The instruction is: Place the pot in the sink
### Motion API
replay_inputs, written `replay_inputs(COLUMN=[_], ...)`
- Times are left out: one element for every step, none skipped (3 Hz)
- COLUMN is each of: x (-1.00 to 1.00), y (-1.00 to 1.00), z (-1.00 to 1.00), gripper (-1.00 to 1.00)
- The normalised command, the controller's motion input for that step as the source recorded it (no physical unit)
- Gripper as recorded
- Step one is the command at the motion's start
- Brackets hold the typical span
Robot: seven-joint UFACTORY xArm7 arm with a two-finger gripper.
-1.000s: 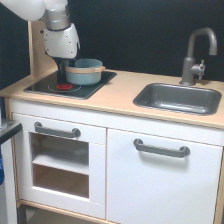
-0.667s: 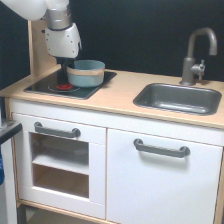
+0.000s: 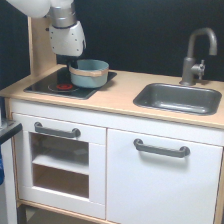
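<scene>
The pot (image 3: 90, 73), blue-grey with a tan rim band, hangs tilted just above the right edge of the black hob (image 3: 65, 82). My gripper (image 3: 71, 62) is at the pot's left rim, under the white arm head; it looks shut on the rim, though the fingers are mostly hidden behind the pot. The sink (image 3: 177, 98), a dark grey rectangular basin, lies in the counter well over toward the exterior view's right, apart from the pot.
A grey tap (image 3: 197, 55) stands behind the sink. A wooden upright panel (image 3: 40, 45) rises at the counter's back left. The tan counter (image 3: 120, 95) stretches between hob and sink. White cabinet doors with grey handles sit below.
The pot has been lifted off the hob and carried toward the exterior view's right, with the arm moving along with it.
</scene>
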Motion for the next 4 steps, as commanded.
replay_inputs(x=[0.99,1.00,1.00,1.00], y=[-0.14,-0.12,0.02,-0.04], z=[0.99,0.81,0.34,0.14], gripper=[-1.00,-1.00,-1.00,-1.00])
